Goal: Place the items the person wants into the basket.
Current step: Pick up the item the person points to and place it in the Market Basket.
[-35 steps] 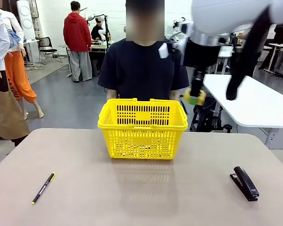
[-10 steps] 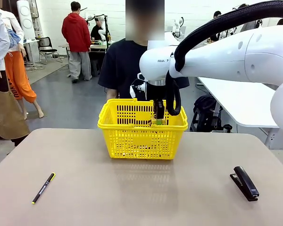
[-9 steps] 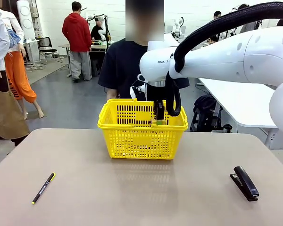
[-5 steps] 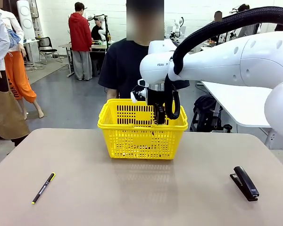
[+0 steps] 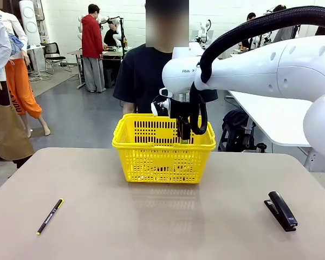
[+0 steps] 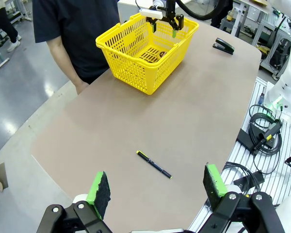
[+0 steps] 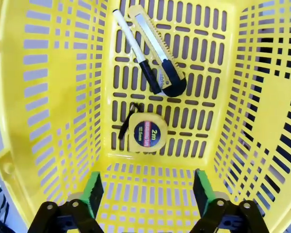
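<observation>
The yellow basket (image 5: 163, 146) stands mid-table in front of the person (image 5: 160, 76) in a dark T-shirt. My right gripper (image 5: 183, 135) hangs inside its far right part, open and empty. In the right wrist view the gripper (image 7: 148, 187) looks straight down at the basket floor (image 7: 194, 97), where a round yellow tape measure (image 7: 147, 136), a white marker with a black cap (image 7: 137, 50) and a yellow-and-black utility knife (image 7: 157, 50) lie. My left gripper (image 6: 156, 187) is open, high above the near table edge, far from the basket (image 6: 145, 48).
A thin black pen with a yellow tip (image 5: 49, 216) lies at the front left of the table. A black stapler (image 5: 282, 210) sits at the front right. The brown tabletop (image 5: 162, 222) between them is bare.
My right gripper carried the tape measure over the basket, lowered into it and opened. The tape measure now lies on the basket floor. The left arm has not moved.
</observation>
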Controlling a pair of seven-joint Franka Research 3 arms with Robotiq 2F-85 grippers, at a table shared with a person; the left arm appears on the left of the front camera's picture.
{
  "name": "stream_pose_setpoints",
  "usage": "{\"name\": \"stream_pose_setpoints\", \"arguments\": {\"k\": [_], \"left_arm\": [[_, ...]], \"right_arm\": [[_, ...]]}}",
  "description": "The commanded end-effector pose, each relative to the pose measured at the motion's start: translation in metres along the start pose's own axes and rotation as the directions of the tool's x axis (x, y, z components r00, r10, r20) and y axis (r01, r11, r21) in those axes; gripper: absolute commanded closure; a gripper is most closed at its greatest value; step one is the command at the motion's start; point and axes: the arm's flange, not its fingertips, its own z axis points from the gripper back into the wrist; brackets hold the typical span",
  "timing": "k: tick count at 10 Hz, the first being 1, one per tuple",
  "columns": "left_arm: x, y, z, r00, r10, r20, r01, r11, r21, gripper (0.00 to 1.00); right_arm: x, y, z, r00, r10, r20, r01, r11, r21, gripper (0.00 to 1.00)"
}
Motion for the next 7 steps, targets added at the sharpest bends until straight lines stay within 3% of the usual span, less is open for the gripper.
{"name": "stream_pose_setpoints", "arguments": {"k": [1, 5, 7], "left_arm": [[-0.001, 0.002, 0.000, 1.000, -0.017, 0.016, 0.017, 1.000, 0.000, 0.00], [-0.001, 0.002, 0.000, 1.000, -0.017, 0.016, 0.017, 1.000, 0.000, 0.00], [-0.001, 0.002, 0.000, 1.000, -0.017, 0.016, 0.017, 1.000, 0.000, 0.00]], "right_arm": [[-0.004, -0.003, 0.007, 0.999, 0.020, 0.036, -0.021, 1.000, 0.016, 0.00], [-0.011, 0.014, 0.020, 0.998, 0.039, 0.044, -0.038, 0.999, -0.016, 0.00], [-0.036, 0.055, 0.051, 0.997, -0.015, 0.073, 0.024, 0.992, -0.127, 0.00]]}}
